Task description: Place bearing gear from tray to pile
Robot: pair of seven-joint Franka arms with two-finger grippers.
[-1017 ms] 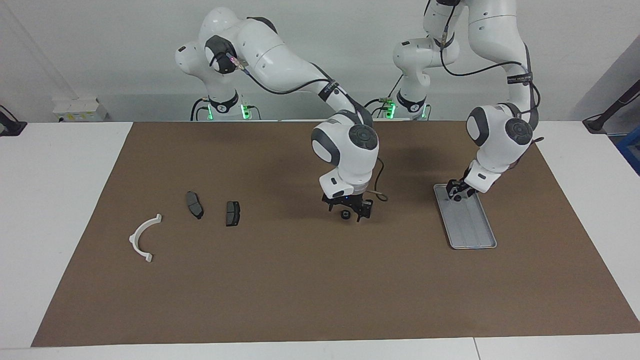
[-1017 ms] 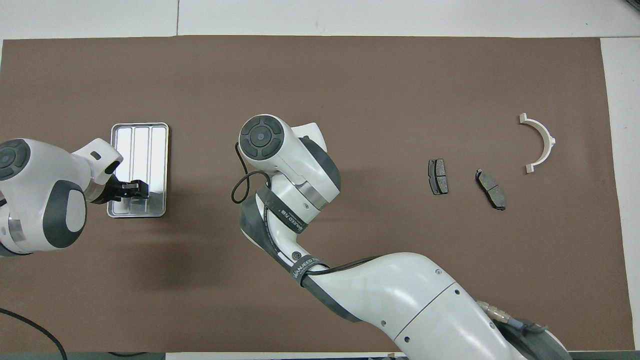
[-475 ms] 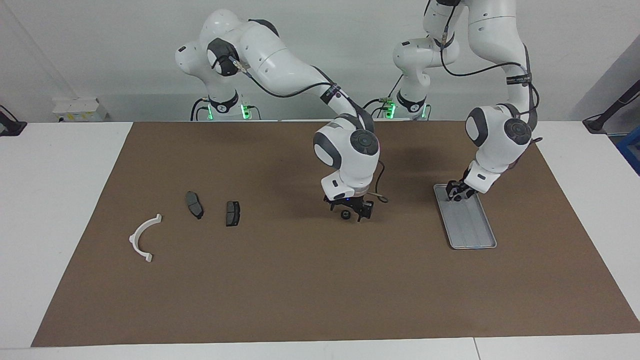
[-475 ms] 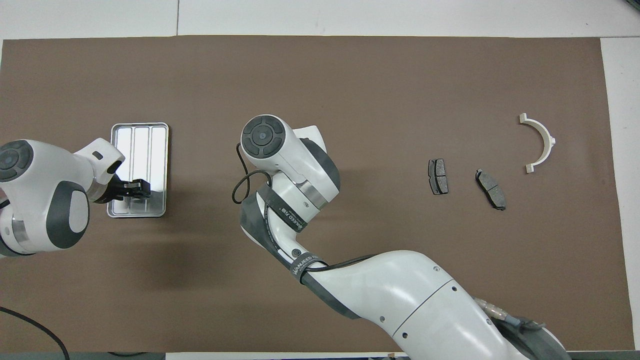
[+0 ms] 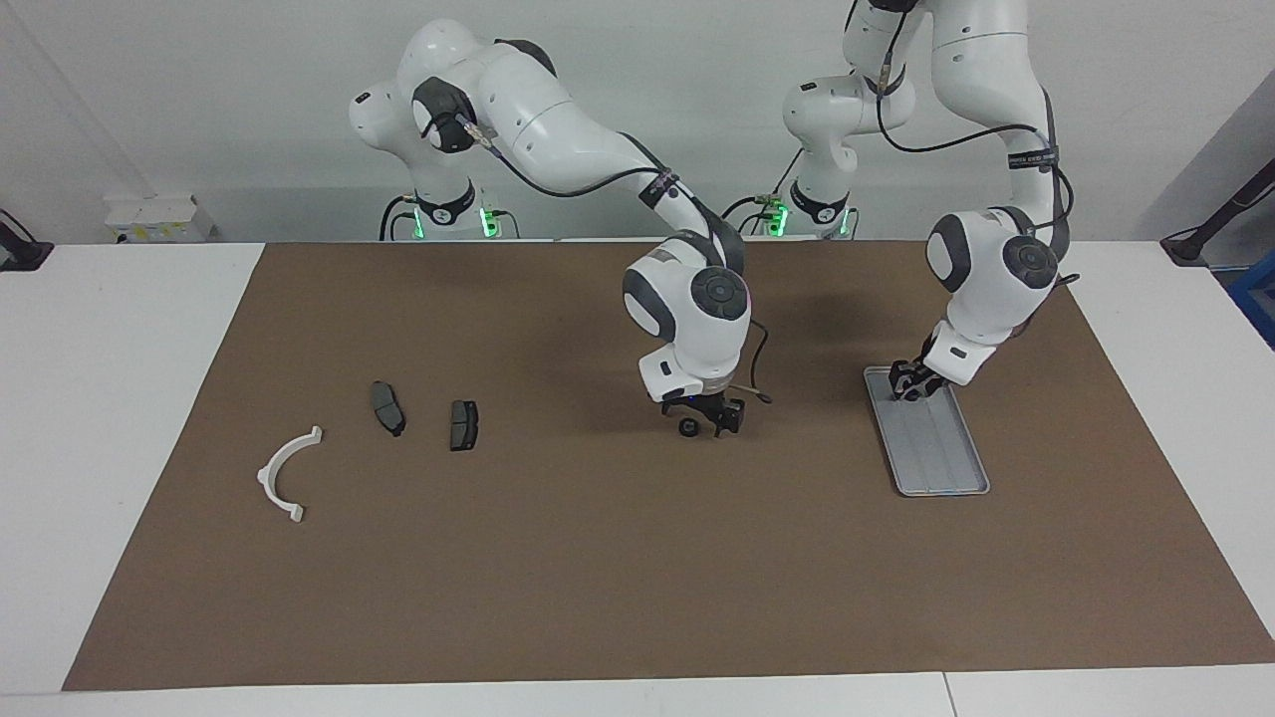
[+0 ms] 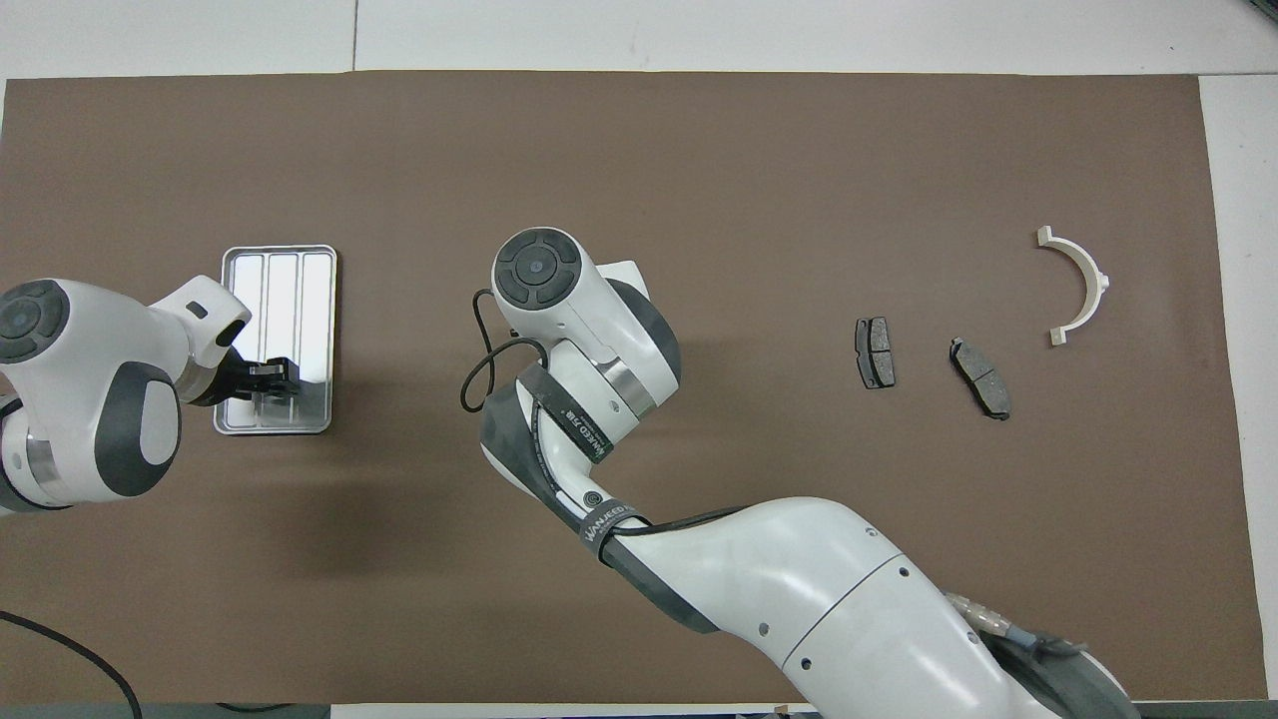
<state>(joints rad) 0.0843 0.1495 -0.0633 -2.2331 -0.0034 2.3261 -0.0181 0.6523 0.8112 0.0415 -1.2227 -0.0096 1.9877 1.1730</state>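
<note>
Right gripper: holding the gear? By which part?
No: right gripper stands open, gear lies on the mat at its fingers, ungripped. Left gripper over the tray: cannot tell.

One camera is looking down from high across the bench (image 5: 618, 597), facing both robots, whose bases are standing at the top of the frame. The other is hanging above the robots' end, looking steeply down and forward. Both are sharing the whole brown mat (image 6: 699, 150), turned half around.
</note>
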